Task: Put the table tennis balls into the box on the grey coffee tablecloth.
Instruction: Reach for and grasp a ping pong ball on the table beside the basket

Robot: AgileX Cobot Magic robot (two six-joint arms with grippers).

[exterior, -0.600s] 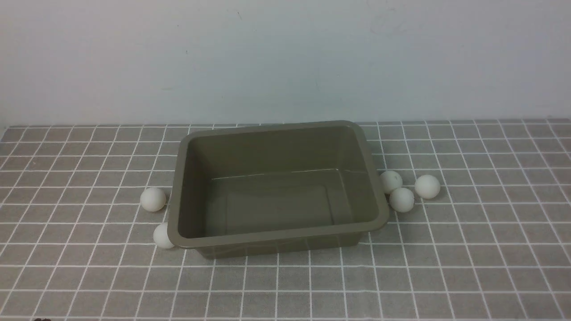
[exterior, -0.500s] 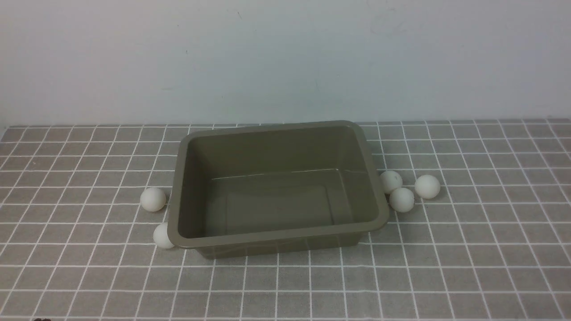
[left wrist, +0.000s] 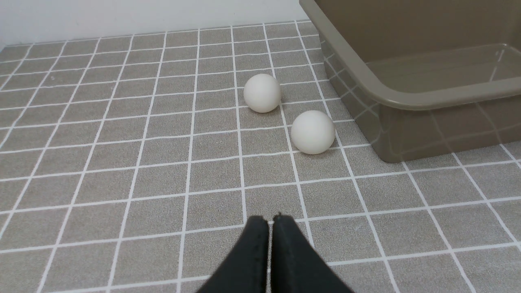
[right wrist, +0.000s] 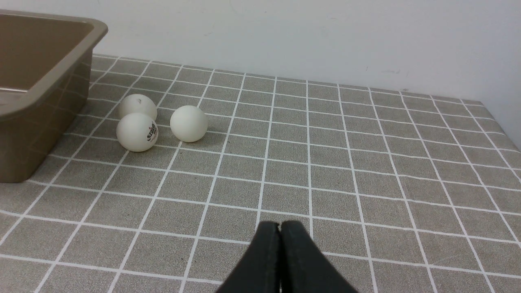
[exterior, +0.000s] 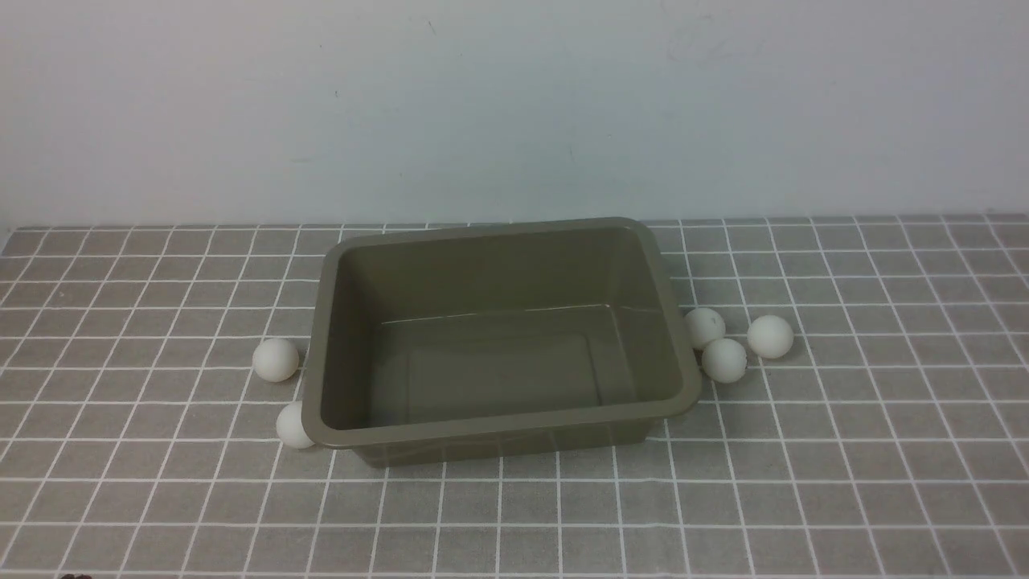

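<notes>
While the box (exterior: 482, 431) stood on the grey coffee tablecloth (exterior: 844, 450) with its long side across the front view, all clock directions below were counted from its middle, with 12 o'clock toward the pale wall (exterior: 514, 104).

At 9 o'clock lay the far left ball (exterior: 276, 359), near the box wall but apart from it. At about 8 o'clock lay the near left ball (exterior: 293, 426), just beside the near left corner. In the front view the flared rim hid a part of it, and in the left wrist view a strip of cloth showed between it and the wall.

At 3 o'clock lay the inner right ball (exterior: 705, 327), just beside the box and also partly hidden by the rim. The near right ball (exterior: 723, 360) lay at about 5 o'clock of that one, very close to it; I could not tell if the 2 touched. It carried a small dark and red print, seen in the right wrist view. The outer right ball (exterior: 770, 336) lay just beside it, farther from the box, with a narrow gap between them. So all 5 white table tennis balls were on the cloth, outside the box.

The left gripper (left wrist: 270, 221) was over the cloth, apart from the 2 left balls, with its black fingers pressed together and nothing between them. The right gripper (right wrist: 279, 226) was over the cloth, well apart from the 3 right balls, its fingers also pressed together on nothing.
</notes>
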